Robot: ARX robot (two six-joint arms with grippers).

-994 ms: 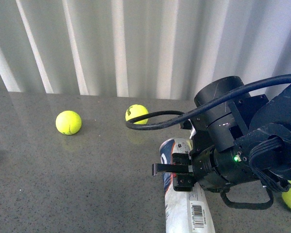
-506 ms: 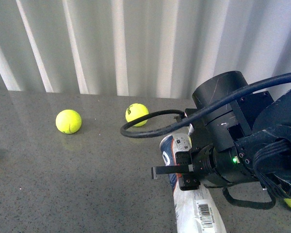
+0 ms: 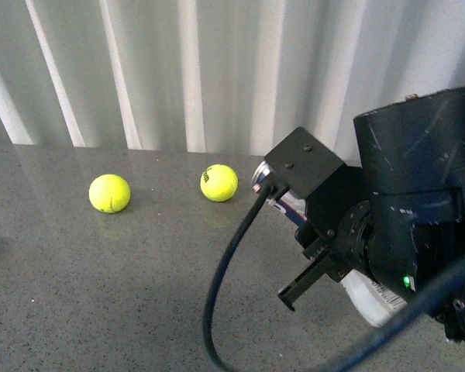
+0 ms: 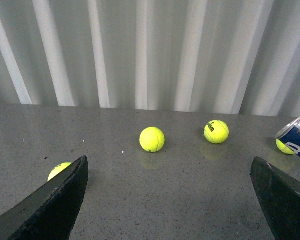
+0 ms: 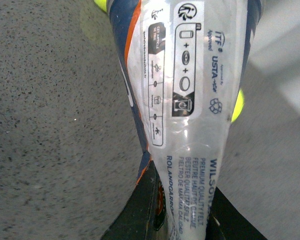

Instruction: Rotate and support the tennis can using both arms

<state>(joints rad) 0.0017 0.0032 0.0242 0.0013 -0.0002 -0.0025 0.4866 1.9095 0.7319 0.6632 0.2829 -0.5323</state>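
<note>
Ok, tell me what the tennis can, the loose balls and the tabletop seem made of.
Tennis can: thin clear plastic, it seems, glossy under a printed label; glare runs along it.
Balls: yellow felt, matte and fuzzy-edged.
Tabletop: speckled grey stone or laminate, cannot tell which; smooth, faintly mirroring the balls.

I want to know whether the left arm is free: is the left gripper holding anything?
No: in the left wrist view the left gripper has its two fingers wide apart, gripping nothing.

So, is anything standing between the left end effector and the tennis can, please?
Nothing visible does; only table lies between the left end effector and the tennis can. A tennis ball sits beside it.
</note>
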